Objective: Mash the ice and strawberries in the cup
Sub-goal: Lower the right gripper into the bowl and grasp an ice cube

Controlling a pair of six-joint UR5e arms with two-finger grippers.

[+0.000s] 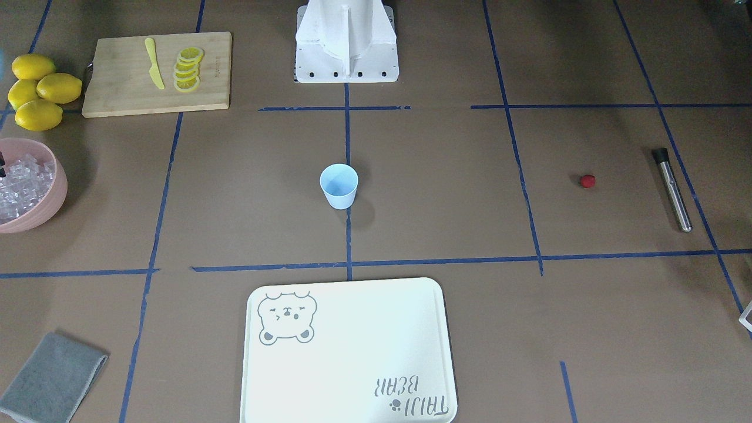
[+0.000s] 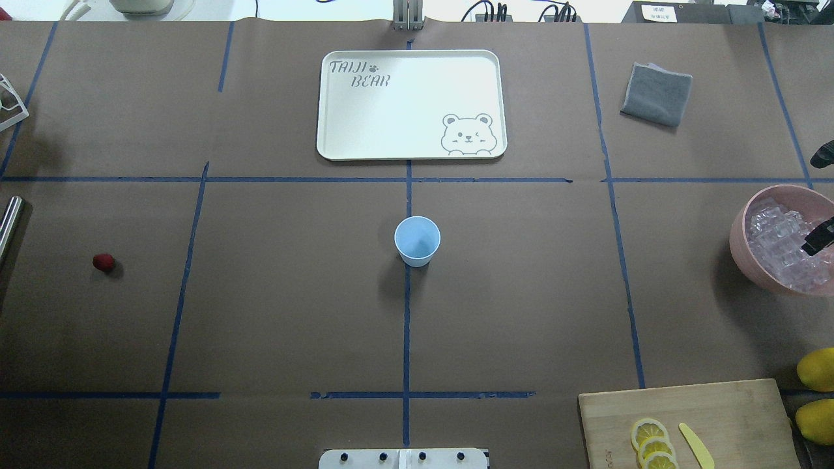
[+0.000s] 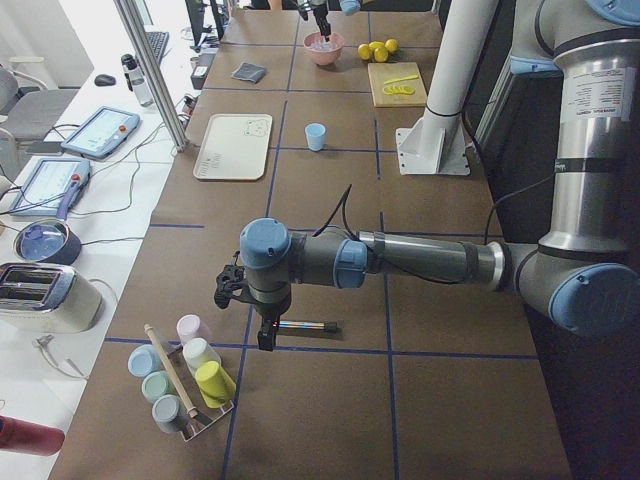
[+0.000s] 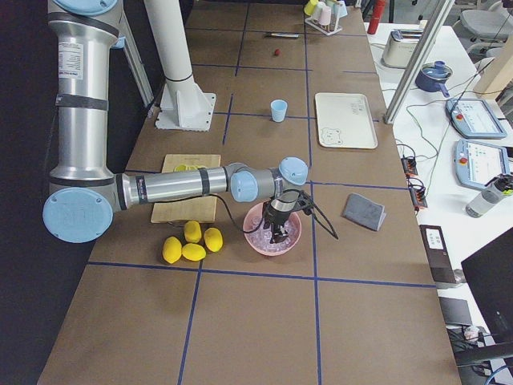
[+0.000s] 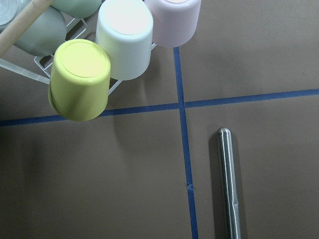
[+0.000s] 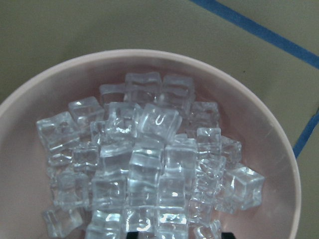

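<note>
The pale blue cup (image 1: 339, 185) (image 2: 417, 240) stands upright at the table's middle, with nothing showing inside it. A small red strawberry (image 1: 587, 181) (image 2: 103, 262) lies alone on the robot's left side. The ice (image 6: 144, 159) (image 2: 782, 244) is heaped in a pink bowl (image 1: 56, 176) (image 2: 739, 241) on the robot's right. My right gripper (image 4: 276, 231) hangs just over that ice with its dark fingertips (image 2: 819, 238) apart, holding nothing. My left gripper (image 3: 228, 290) hovers near a steel muddler (image 5: 228, 184) (image 1: 672, 189). I cannot tell whether it is open or shut.
A rack of upturned cups (image 5: 124, 40) (image 3: 185, 385) stands by the left arm. A white bear tray (image 2: 410, 104) lies beyond the cup. A wooden board (image 1: 123, 88) carries lemon slices and a yellow knife, with whole lemons (image 1: 38, 88) beside it. A grey cloth (image 2: 657, 94) lies far right.
</note>
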